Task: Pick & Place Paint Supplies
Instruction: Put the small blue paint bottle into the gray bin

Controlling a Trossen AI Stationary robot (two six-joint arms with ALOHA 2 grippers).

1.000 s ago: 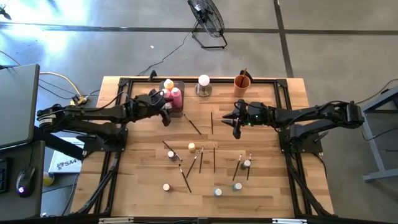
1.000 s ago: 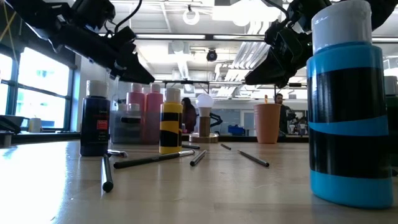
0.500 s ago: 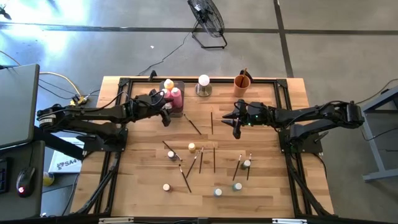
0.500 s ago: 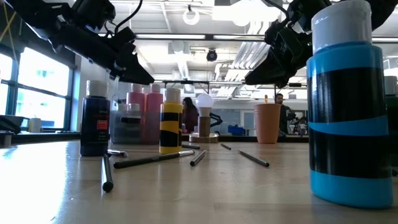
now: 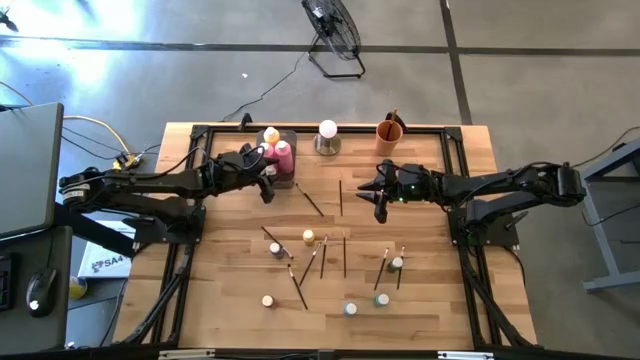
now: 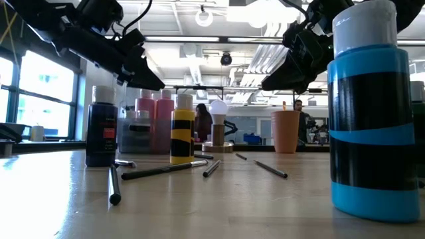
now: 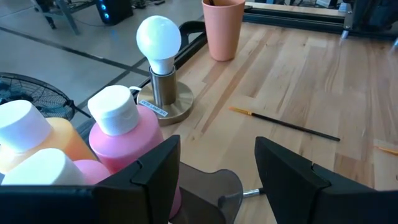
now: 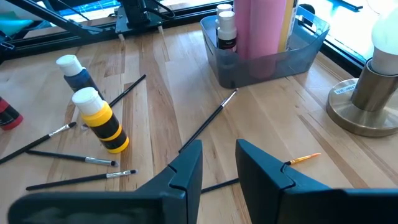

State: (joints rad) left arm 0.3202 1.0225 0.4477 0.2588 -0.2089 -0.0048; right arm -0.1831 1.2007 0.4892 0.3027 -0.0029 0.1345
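Note:
Several small paint bottles, among them a yellow one (image 5: 308, 237) and a white-capped one (image 5: 268, 300), stand upright on the wooden table. Thin dark brushes (image 5: 344, 255) lie flat among them. A grey tray (image 5: 280, 165) at the far left holds pink bottles (image 7: 124, 143) and a small bottle (image 8: 226, 34). My left gripper (image 5: 268, 187) hovers open at the tray's right near corner, above the table. My right gripper (image 5: 380, 203) hovers open over the table's middle, above a brush (image 8: 205, 127). Neither gripper has anything between its fingers.
A white ball on a metal base (image 5: 327, 137) and an orange cup (image 5: 389, 131) stand at the far edge. A black frame (image 5: 455, 160) runs around the table. A blue-and-black bottle (image 6: 368, 113) stands close to the low camera. Two brushes lie between the two grippers.

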